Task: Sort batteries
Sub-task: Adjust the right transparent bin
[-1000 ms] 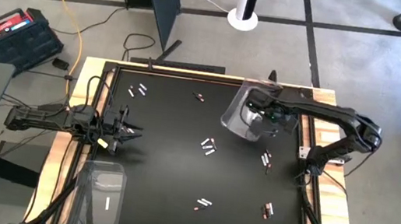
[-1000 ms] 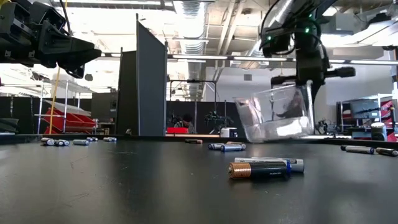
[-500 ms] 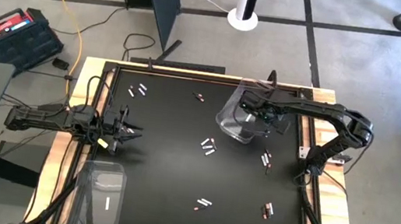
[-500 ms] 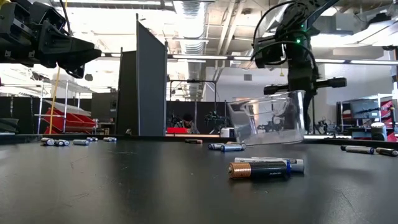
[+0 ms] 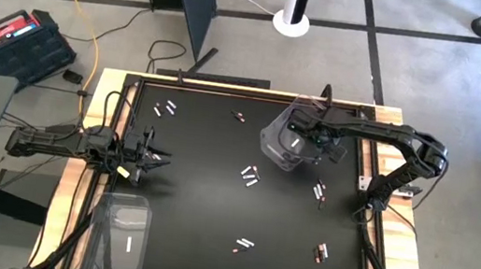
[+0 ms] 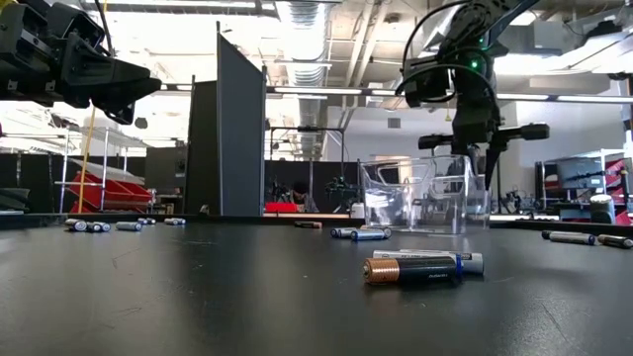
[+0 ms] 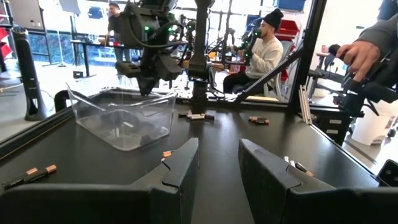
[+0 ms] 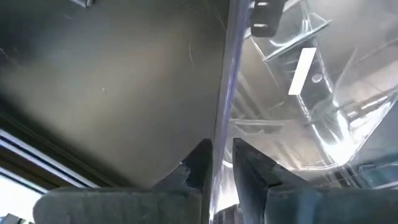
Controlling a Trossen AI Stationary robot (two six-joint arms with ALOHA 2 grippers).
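Observation:
Batteries lie scattered on the black table: a small group at mid-table [image 5: 249,175], others near the far left [image 5: 165,107], the right [image 5: 319,192] and the near side [image 5: 244,244]; one pair lies close in the low view [image 6: 420,267]. A clear plastic bin [image 5: 283,141] stands at the far right with my right gripper [image 5: 315,138] shut on it; a white label [image 8: 305,62] shows inside. My left gripper [image 5: 154,157] hovers open over the table's left side, fingers apart in its wrist view [image 7: 217,163]. My right gripper pinches the clear bin's side wall [image 8: 219,140] at its rim, one finger [image 8: 198,163] on each side of the wall, so one is inside the bin and one outside. It comes from above, pointing down. The bin [image 6: 415,195] stands upright with its bottom on the table.
A second clear bin [image 5: 120,231] sits at the table's near left corner with a white label in it. A raised frame [image 5: 369,228] edges the table. A dark panel [image 6: 240,129] stands behind the far edge. People [image 7: 264,53] are in the room beyond.
My right gripper has moved down and a little toward the table's left, still shut on the bin. The bin, which hung tilted and clear of the table, has swung level and now stands upright on the tabletop.

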